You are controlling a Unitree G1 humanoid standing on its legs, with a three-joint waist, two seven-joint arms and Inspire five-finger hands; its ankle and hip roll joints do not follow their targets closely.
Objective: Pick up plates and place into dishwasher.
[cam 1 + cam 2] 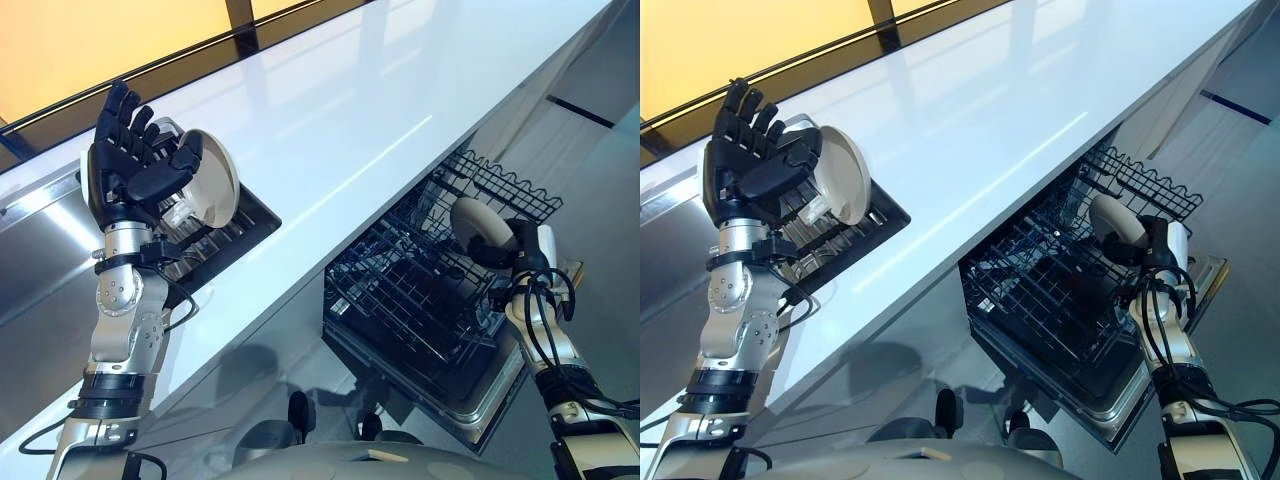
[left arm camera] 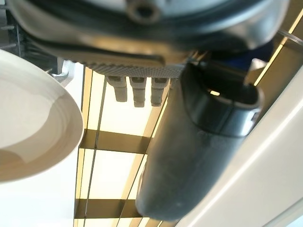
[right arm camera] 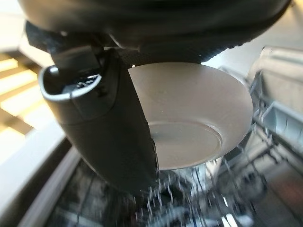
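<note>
A cream plate (image 1: 218,185) stands on edge in the black drying rack (image 1: 235,225) on the counter. My left hand (image 1: 125,165) is raised right beside it, fingers straight and open, with the thumb (image 2: 199,151) reaching toward the plate's (image 2: 33,123) rim but apart from it. My right hand (image 1: 515,255) is shut on a second cream plate (image 1: 478,222), its thumb (image 3: 109,127) lying across the plate's (image 3: 199,118) rim. It holds this plate tilted above the pulled-out black wire dishwasher rack (image 1: 420,290).
The long white counter (image 1: 350,110) runs diagonally, with a steel sink (image 1: 40,250) beside the drying rack. Below the counter's edge the dishwasher door (image 1: 490,395) hangs open under the rack. A glass (image 1: 180,215) sits in the drying rack.
</note>
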